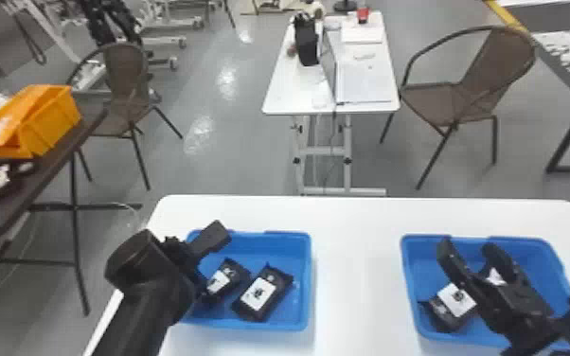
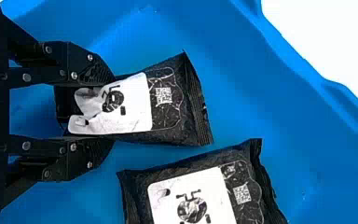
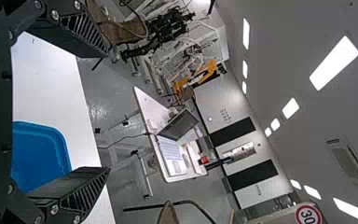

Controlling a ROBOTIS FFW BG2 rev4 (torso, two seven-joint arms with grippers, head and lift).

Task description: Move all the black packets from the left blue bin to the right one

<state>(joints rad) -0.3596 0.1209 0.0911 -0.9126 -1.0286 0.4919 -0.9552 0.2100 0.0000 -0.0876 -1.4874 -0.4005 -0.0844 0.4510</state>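
Black, white-labelled packets (image 1: 261, 294) awaiting transfer numbered two in the left blue bin (image 1: 305, 284), one pinched by the left tool (image 2: 107, 112); the right blue bin (image 1: 410, 270), near the open right tool (image 1: 468, 247), held at least one.

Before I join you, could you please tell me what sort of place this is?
Probably a robotics lab or workshop: black machinery stands near a white wheeled frame, a laptop sits open on a white desk, and an orange bin rests on a dark table.
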